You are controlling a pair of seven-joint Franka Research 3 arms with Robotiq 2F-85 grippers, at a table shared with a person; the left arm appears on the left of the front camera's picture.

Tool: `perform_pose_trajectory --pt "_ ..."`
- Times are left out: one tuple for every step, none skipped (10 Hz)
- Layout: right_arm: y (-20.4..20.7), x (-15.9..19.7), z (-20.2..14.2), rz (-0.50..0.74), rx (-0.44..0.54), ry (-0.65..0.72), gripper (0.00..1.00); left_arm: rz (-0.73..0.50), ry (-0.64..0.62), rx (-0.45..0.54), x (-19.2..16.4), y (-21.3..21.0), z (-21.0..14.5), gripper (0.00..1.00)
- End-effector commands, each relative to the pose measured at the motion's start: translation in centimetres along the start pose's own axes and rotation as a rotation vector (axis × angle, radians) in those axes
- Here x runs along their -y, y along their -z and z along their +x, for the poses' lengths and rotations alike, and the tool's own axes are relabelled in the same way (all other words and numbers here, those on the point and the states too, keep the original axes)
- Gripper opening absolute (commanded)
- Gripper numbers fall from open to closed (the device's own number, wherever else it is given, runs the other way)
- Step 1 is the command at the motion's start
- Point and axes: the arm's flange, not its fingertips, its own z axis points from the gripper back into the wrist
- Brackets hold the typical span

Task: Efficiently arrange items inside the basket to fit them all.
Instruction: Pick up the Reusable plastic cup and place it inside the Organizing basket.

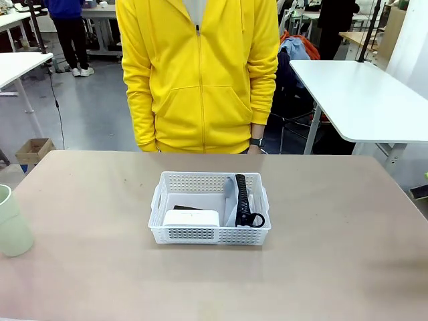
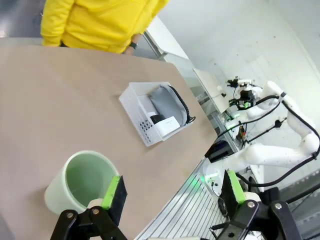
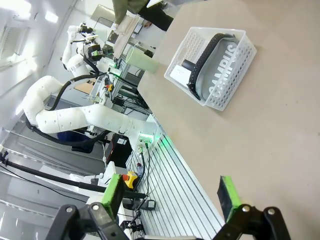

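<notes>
The basket [image 1: 200,234] is kept well apart from both grippers. Nearest, the left gripper [image 2: 174,192] is held wide open with nothing between its pads, close above the cup [image 1: 12,222], which is stood upright and empty at the near left edge of the table [image 1: 334,261]. The right gripper [image 3: 170,194] is likewise spread wide and empty, with the table's edge below it and the basket seen farther off. The basket is set at the middle of the table, long side toward the robot. In its near left corner a white box [image 1: 191,218] is laid flat; just behind the box a dark stapler [image 1: 182,208] is partly hidden. Along the right wall the grey pouch [image 1: 231,197] is stood on edge, its black band uppermost and its loop [image 1: 252,219] turned to the near end. At the far side, a person [image 1: 200,73] in a yellow hooded jacket is stood against the table.
</notes>
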Motion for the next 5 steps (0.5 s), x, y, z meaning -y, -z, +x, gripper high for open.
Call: perform_pose_trajectory --pt "0.0 -0.4 0.2 0.015 0.015 0.019 1.00 -0.026 0.038 0.013 -1.1 -4.1 -1.1 1.00" --pt "0.0 -0.4 0.2 0.015 0.015 0.019 1.00 -0.019 0.044 0.023 -2.2 -5.5 -1.9 1.00" --pt "0.0 -0.4 0.2 0.015 0.015 0.019 1.00 -0.029 0.021 0.026 -3.8 -6.1 -2.7 1.00" --pt "0.0 -0.4 0.2 0.015 0.015 0.019 1.00 -0.065 0.002 0.016 -5.3 -6.2 -3.4 1.00" --pt "0.0 -0.4 0.2 0.015 0.015 0.019 1.00 -0.085 -0.026 0.023 -6.6 -5.9 -3.7 1.00"
